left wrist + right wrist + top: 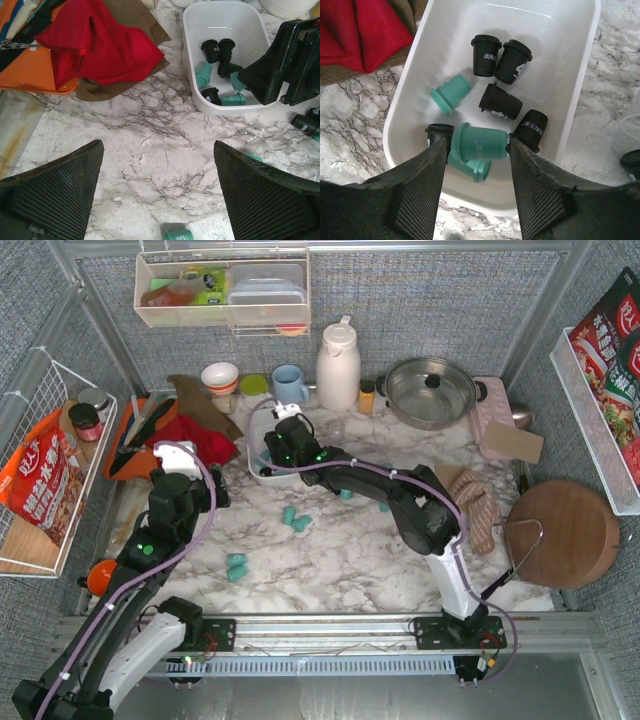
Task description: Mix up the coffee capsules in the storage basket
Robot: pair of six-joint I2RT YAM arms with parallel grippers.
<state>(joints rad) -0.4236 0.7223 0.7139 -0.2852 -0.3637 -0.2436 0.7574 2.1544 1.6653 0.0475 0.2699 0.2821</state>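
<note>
The basket (581, 85), on the surface (165, 120) beside a red cloth (360, 30), held five black capsules (512, 61) with white Chinese print too small to read, plus two teal ones. The right end effector (476, 150) had just let go of a third teal capsule (479, 143) above them. The left end effector (159, 165) stood wide open.

The top external camera looks down from above the desk's near edge, while both wrist cameras look down toward its far edge, sharing the storage basket (570, 75).
</note>
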